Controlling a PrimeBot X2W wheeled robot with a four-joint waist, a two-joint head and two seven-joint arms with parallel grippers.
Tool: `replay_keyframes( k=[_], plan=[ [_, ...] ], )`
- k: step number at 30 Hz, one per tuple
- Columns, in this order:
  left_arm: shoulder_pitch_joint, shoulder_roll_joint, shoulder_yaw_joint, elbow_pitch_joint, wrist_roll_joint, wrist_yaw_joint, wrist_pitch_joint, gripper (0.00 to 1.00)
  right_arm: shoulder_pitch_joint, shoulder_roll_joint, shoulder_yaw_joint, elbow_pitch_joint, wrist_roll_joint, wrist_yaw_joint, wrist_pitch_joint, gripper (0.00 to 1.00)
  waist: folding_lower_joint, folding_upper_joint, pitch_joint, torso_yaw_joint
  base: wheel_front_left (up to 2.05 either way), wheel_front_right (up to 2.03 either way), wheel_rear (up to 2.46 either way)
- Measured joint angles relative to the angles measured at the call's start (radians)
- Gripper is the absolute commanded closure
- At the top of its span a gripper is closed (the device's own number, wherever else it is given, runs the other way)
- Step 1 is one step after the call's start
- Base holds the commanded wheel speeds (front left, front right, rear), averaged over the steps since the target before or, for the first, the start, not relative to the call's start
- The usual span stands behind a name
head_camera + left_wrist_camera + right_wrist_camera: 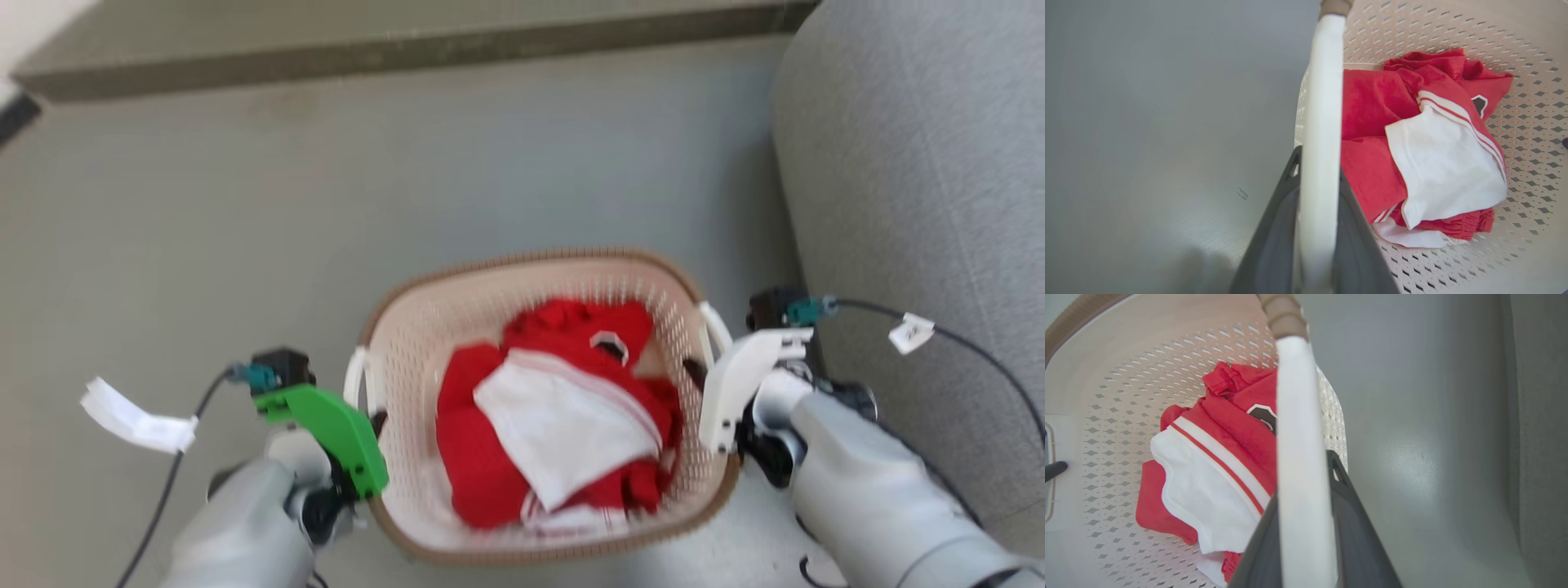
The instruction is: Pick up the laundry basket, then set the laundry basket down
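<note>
evenly, left gripper (1319,173) and right gripper (1306,473) clasp the laundry basket (424,327) (tags (139,420) blurred).

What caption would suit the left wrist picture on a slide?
Dark fingers grip the white handle of the laundry basket, red and white clothes inside.

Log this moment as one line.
left pincer: shut on left handle | right pincer: shut on right handle | basket: holds red-and-white clothes | lifted: cannot tell
</note>
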Motion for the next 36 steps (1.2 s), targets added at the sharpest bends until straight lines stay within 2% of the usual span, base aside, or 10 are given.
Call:
replay_keyframes(
  k=[9,19,36],
  plan=[
    [0.100,-0.014,-0.027,0.036,-0.034,0.000,0.035,1.00,0.095,0.000,0.059,0.001,0.035,0.000,0.053,1.00,0.0000,0.0000,-0.130,-0.004,0.00,0.00,0.00],
    [0.116,-0.022,-0.041,0.065,-0.035,-0.001,0.072,1.00,0.126,0.001,0.075,0.011,0.078,0.000,0.092,1.00,0.0000,0.0000,-0.248,-0.003,0.00,0.00,0.00],
    [0.117,-0.028,-0.056,0.074,-0.041,-0.003,0.082,1.00,0.127,0.000,0.095,0.022,0.112,0.000,0.110,1.00,0.0000,0.0000,-0.282,-0.012,0.00,0.00,0.00]
  ],
)
